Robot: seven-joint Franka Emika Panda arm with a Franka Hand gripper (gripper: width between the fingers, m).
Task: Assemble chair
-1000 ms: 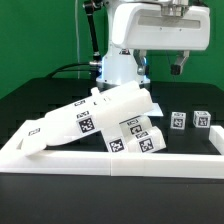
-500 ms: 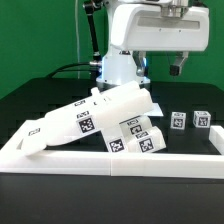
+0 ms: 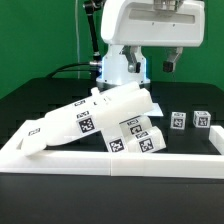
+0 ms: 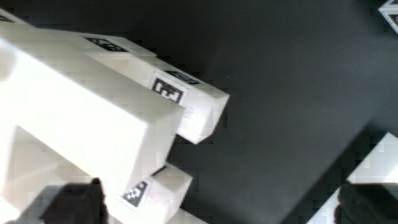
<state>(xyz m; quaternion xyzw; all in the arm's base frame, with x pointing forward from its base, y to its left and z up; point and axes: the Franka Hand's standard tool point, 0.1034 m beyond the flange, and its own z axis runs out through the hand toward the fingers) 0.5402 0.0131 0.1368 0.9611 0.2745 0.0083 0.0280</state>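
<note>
Exterior view: a robot arm (image 3: 150, 25) is hanging its claw (image 3: 152, 63) over a black desk (image 3: 30, 100), fingers spread wide and gripping nothing. A big white chair piece (image 3: 100, 112) is leaning just behind the low white wall (image 3: 110, 158). Smaller tagged pieces (image 3: 138, 138) are lying against it, and two small blocks (image 3: 178, 120) are sitting farther behind the wall.

Wrist view: the chair piece (image 4: 98, 100), bearing tags, is filling the left part of the picture over the dark desk (image 4: 302, 90).

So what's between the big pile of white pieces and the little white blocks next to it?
Just a bit of flat white sheet and bare black table between the pile of chair pieces and the nearer small block. The exterior view shows it.
</note>
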